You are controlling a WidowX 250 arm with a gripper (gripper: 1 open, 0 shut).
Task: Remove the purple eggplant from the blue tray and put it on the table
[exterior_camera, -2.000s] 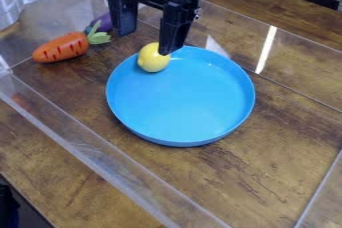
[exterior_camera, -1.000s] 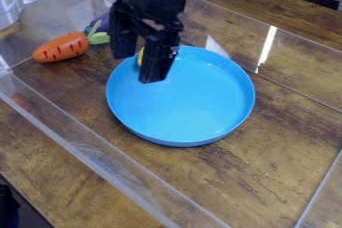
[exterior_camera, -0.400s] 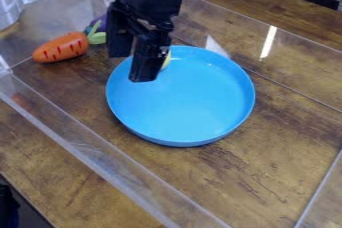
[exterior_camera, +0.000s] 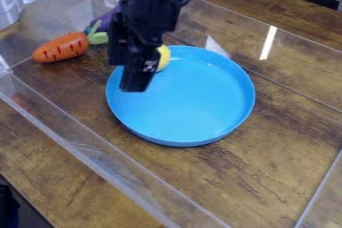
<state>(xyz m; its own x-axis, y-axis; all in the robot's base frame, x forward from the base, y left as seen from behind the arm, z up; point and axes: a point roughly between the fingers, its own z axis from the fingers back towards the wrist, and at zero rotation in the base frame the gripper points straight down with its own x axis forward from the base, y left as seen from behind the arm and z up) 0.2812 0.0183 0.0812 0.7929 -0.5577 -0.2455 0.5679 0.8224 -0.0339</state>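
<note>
Dark brown plank surface (exterior_camera: 267, 187) under a glossy clear covering, with bright streaks of reflected light at upper right and along the lower left.

Blue tray (exterior_camera: 201, 107): large, round, shallow, raised rim, sits at centre frame. Its floor is bare across the middle and right.

Black arm comes down from the top centre of the frame over the tray's upper-left rim. Hand (exterior_camera: 130, 70) points steeply downward, its two dark fingers standing apart, nothing seen clamped between them. The lower finger reaches over the tray's left inner edge.

Yellow ball (exterior_camera: 162, 56): only a sliver shows, just right of the hand, at the tray's upper-left edge; most of it is hidden behind the fingers. Contact with the hand cannot be told.

Purple eggplant (exterior_camera: 99, 28): small purple patch visible at upper left, outside the tray, just left of the arm and largely hidden by it. It lies on the surface right beside the carrot's leafy end.

Orange carrot (exterior_camera: 59, 48): on the surface at upper left, well clear of the tray, green leaves toward the eggplant.
</note>
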